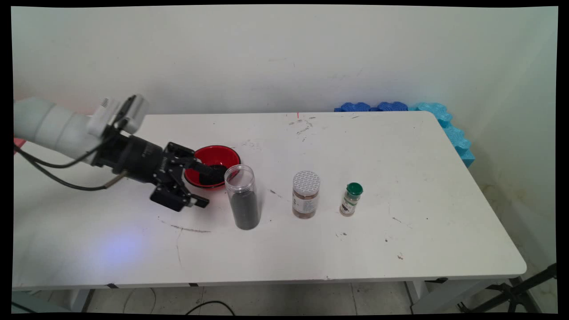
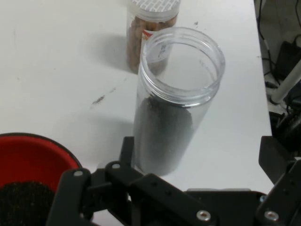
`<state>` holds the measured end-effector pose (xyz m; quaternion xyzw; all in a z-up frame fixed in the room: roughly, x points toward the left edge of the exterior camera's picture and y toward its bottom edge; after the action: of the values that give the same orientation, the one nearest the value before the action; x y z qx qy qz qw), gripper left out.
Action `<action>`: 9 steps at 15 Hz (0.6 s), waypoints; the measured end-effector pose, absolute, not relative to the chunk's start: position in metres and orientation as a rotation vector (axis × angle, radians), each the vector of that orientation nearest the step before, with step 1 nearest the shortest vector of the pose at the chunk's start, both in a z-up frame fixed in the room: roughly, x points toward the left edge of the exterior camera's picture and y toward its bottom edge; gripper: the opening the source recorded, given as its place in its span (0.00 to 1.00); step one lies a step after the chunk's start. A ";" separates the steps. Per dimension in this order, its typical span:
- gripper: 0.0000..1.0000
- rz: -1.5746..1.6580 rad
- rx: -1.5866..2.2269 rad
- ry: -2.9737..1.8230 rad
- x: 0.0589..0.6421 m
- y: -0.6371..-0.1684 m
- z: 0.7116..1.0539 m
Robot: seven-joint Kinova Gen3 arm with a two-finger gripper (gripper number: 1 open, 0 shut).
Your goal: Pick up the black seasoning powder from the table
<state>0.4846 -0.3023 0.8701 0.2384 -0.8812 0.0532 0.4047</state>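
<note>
- Just left of the clear jar [image 1: 242, 202], the gripper [image 1: 205, 186] hangs with jaws spread, grasping nothing.
- The jar stands upright, lidless, part-filled with dark grains, beside the red bowl [image 1: 212, 156].

White table [image 1: 400, 178], red bowl [image 1: 222, 155], clear open jar [image 1: 242, 198], silver-lidded jar [image 1: 306, 195], green-capped bottle [image 1: 352, 200], perhaps spices

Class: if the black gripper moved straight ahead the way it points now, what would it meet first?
Most likely the open clear jar, partly filled with dark material, straight ahead of the gripper; depth is uncertain.
</note>
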 end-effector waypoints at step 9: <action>1.00 0.143 0.602 -2.218 0.456 -0.319 0.841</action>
<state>0.4565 -0.3193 0.8415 0.2389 -0.8798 0.0568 0.4071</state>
